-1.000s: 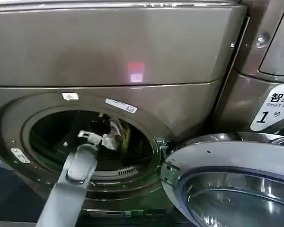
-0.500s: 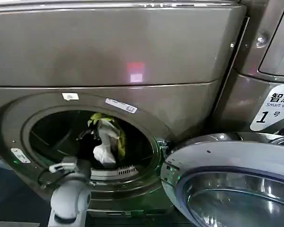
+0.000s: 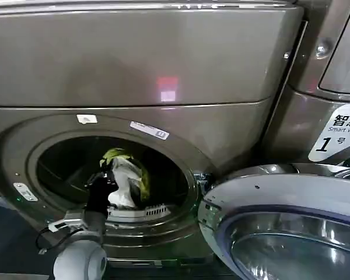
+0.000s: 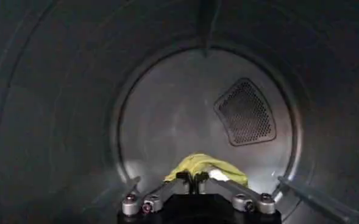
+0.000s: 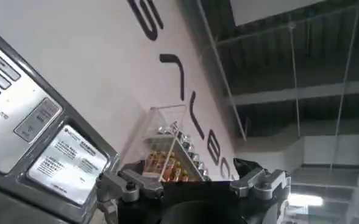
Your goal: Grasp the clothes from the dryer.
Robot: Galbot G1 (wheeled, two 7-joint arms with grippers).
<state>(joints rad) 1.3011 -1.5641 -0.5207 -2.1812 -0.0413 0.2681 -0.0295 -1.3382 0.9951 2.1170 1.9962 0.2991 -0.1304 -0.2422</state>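
Observation:
The dryer (image 3: 163,70) is the bronze-grey machine, and its round porthole (image 3: 64,166) stands open. My left gripper (image 3: 108,176) is inside the porthole, near its lower front. It is shut on the clothes: a yellow-green piece (image 3: 119,156) drapes over the top and a white-grey piece (image 3: 123,189) hangs below. In the left wrist view the left gripper (image 4: 194,178) has its jaws pinched together on the yellow-green fabric (image 4: 200,164), with the drum's back wall behind. My right gripper (image 5: 185,175) is held away from the dryer and points up at a ceiling, open with nothing in it.
The silver-rimmed glass door (image 3: 280,192) is swung open at the lower right, close to the porthole's rim. A like-coloured machine with a Smart wash sticker (image 3: 338,137) stands on the right. A mesh vent (image 4: 245,112) sits in the drum's back wall. A control panel (image 5: 33,128) is beside the right gripper.
My left arm has drawn back toward the front of the drum and dropped lower. The gripper has come toward the porthole's front with the yellow-green and white-grey clothes hanging from it.

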